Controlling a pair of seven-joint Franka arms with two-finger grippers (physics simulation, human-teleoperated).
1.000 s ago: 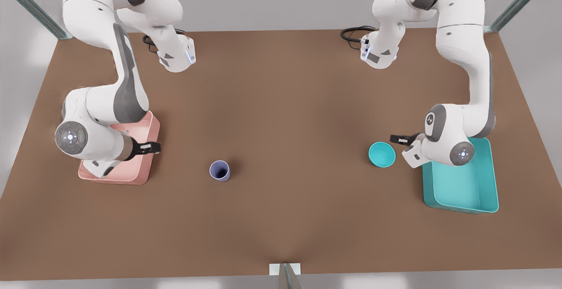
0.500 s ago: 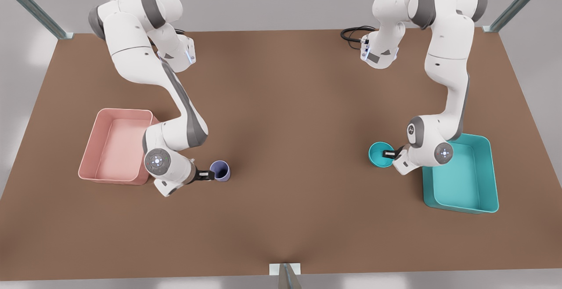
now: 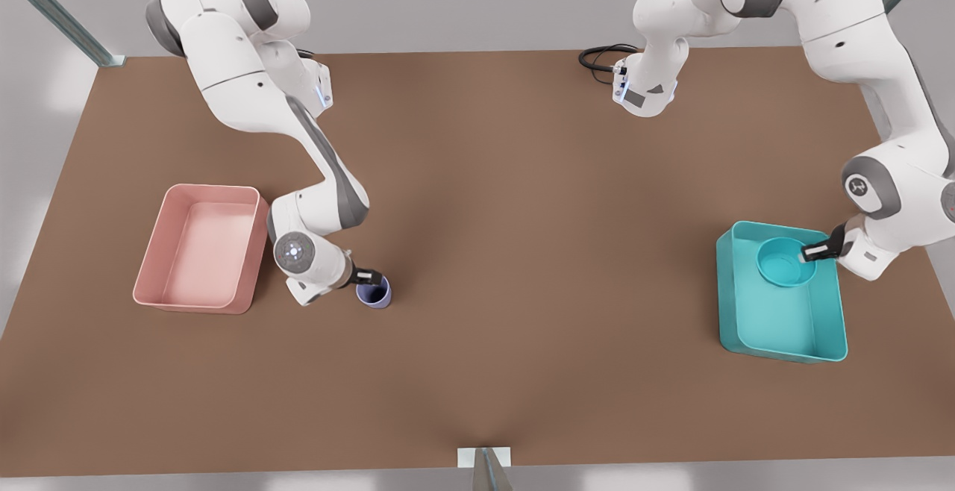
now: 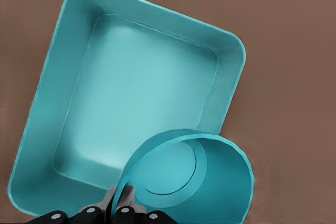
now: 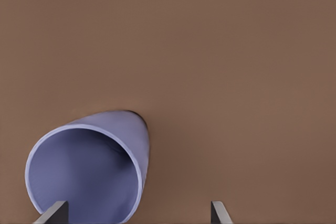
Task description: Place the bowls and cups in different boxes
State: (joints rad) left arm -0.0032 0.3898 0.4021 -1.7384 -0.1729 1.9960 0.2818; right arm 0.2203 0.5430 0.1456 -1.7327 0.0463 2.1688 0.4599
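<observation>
We see the left claw (image 3: 809, 254) pinching the rim of the teal bowl (image 3: 783, 261) above the teal box (image 3: 780, 327), at the table's (image 3: 522, 177) 3 o'clock. The right claw (image 3: 373, 279), spread, stands at the lavender cup (image 3: 374, 293). The pink box (image 3: 201, 252) lies at 9 o'clock.

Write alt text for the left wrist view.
The left end effector pinches the rim of the teal bowl, held over one corner of the teal box on the brown table.
</observation>
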